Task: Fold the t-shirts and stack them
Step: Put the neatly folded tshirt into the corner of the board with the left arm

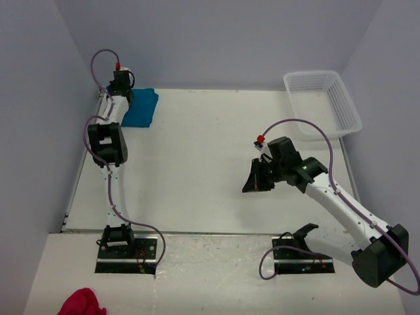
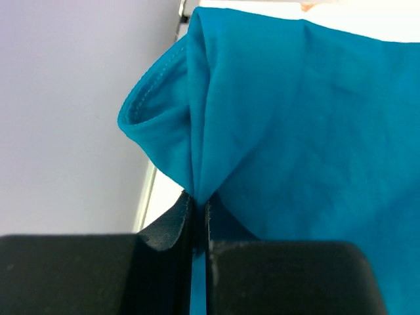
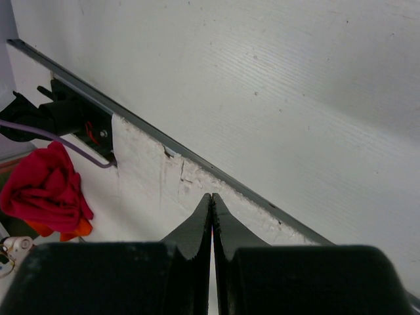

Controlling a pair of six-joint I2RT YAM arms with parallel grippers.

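Observation:
The teal-blue t-shirt (image 1: 142, 107) lies folded into a small bundle at the table's far left corner. My left gripper (image 1: 122, 94) reaches over its left edge. In the left wrist view the left gripper (image 2: 197, 200) is shut on a pinched fold of the t-shirt (image 2: 302, 125), with a hemmed sleeve opening curling up to the left. My right gripper (image 1: 256, 182) hovers over the middle right of the table, shut and empty. In the right wrist view the right gripper (image 3: 211, 198) points at the table's near edge, with its fingers pressed together.
A white mesh basket (image 1: 323, 102) stands at the far right corner. A red cloth (image 1: 81, 303) lies off the table at the near left, also in the right wrist view (image 3: 46, 190). Grey walls close in at the left, back and right.

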